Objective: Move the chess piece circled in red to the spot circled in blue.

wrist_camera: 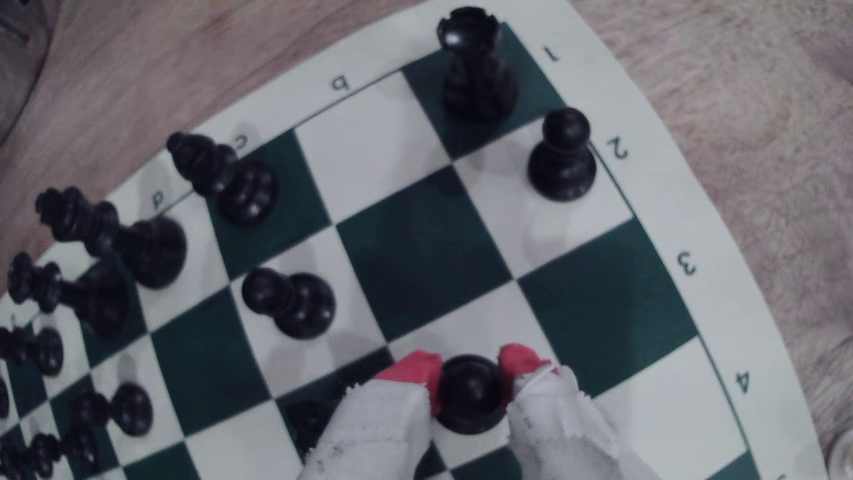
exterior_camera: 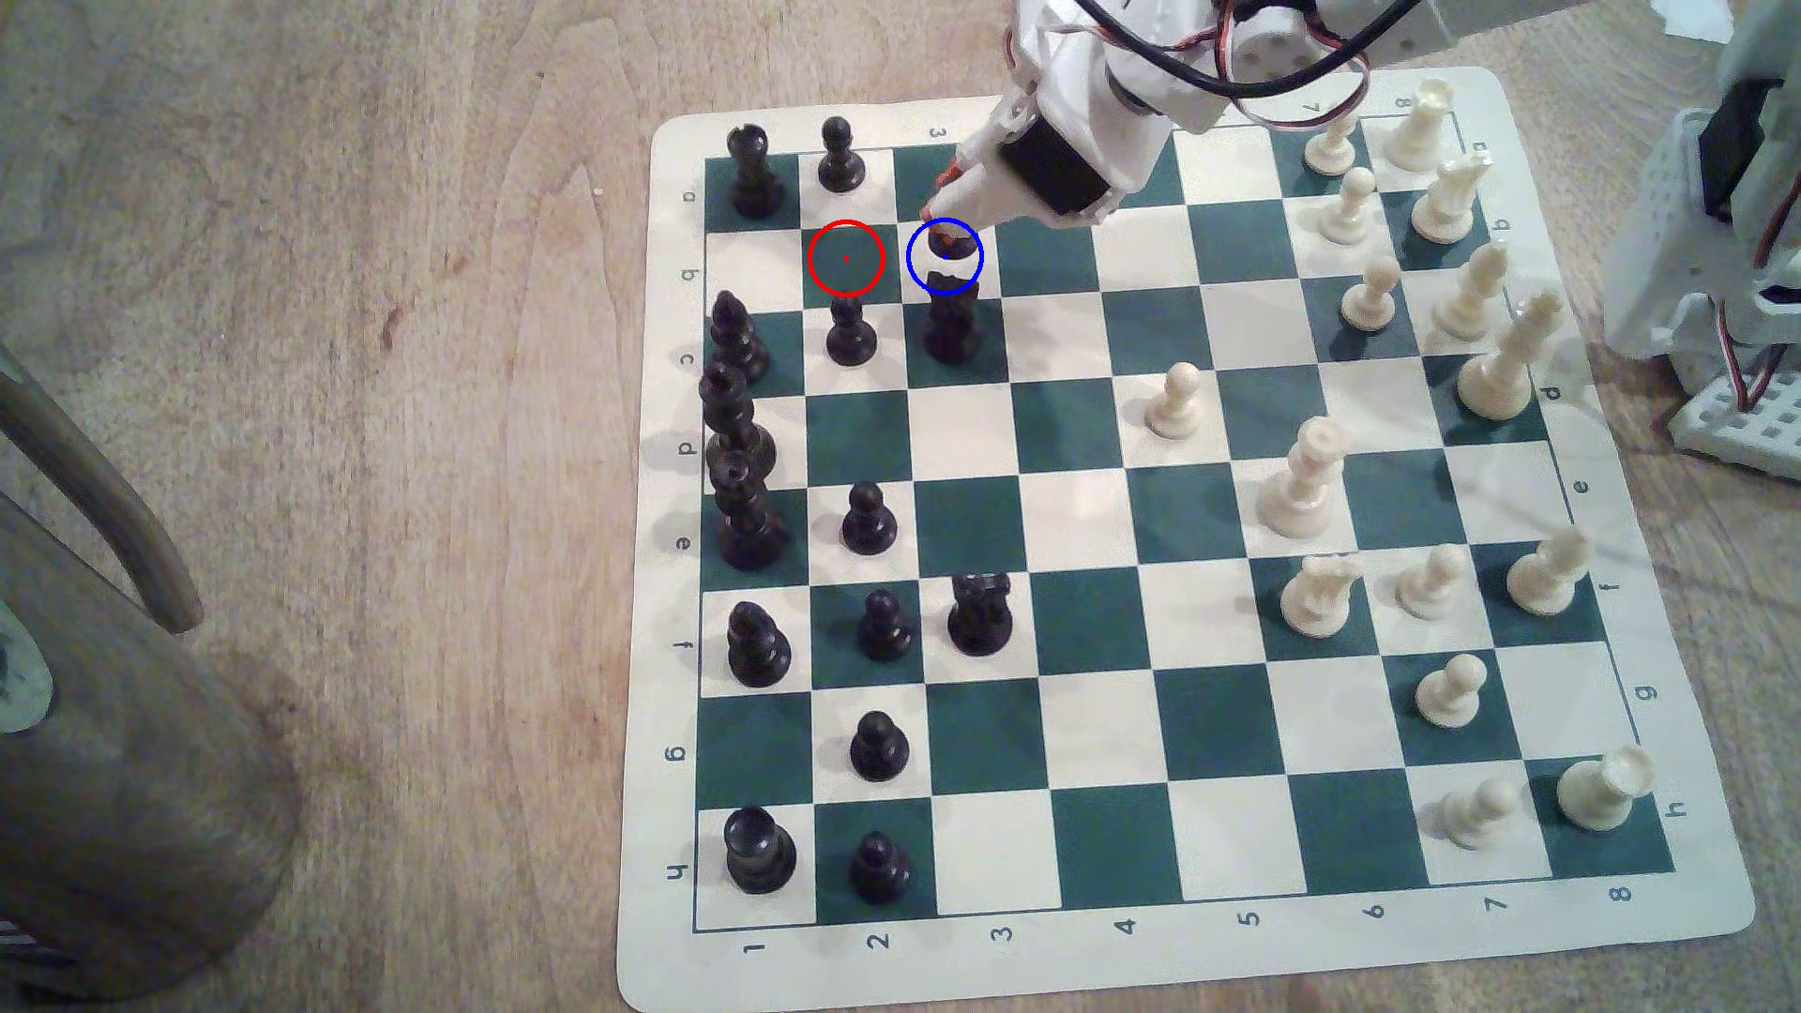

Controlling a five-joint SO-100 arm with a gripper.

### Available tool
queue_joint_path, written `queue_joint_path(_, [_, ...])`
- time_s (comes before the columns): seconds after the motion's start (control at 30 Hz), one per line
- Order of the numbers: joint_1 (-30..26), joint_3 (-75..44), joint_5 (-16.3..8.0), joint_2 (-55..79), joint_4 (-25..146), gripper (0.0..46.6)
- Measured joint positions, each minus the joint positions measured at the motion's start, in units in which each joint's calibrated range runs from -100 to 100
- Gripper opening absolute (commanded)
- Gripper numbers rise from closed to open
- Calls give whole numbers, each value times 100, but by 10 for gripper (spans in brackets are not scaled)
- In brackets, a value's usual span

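Observation:
The black pawn (exterior_camera: 950, 243) is inside the blue-ringed cream square (exterior_camera: 926, 280), near the board's far left in the exterior view. My gripper (exterior_camera: 938, 195) reaches down to it from the upper right. In the wrist view the red-tipped fingers (wrist_camera: 415, 367) press on either side of the pawn (wrist_camera: 468, 392), whose base sits low over the white square (wrist_camera: 461, 330). I cannot tell whether the base touches the board. The dark green square with the red ring (exterior_camera: 846, 258) beside it holds no piece.
A black knight (exterior_camera: 952, 326) stands right next to the blue-ringed square, with a black pawn (exterior_camera: 851, 333) beside it. A rook (exterior_camera: 753, 175) and another pawn (exterior_camera: 840, 156) stand at the far corner. White pieces (exterior_camera: 1442, 195) crowd the exterior view's right. A brown object (exterior_camera: 97, 731) stands off the board on the left.

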Motion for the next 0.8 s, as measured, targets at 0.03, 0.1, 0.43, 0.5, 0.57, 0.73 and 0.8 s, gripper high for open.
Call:
queue_joint_path(0.03, [0, 0, 0, 42, 0, 2])
queue_joint_path(0.1, [0, 0, 10, 84, 0, 2])
queue_joint_path(0.43, [0, 0, 39, 101, 0, 2])
queue_joint_path(0.5, [0, 0, 39, 101, -16, 2])
queue_joint_path(0.57, [0, 0, 39, 101, -72, 5])
queue_joint_path(0.73, [0, 0, 39, 235, -159, 7])
queue_joint_path(0.8, [0, 0, 39, 276, -159, 5])
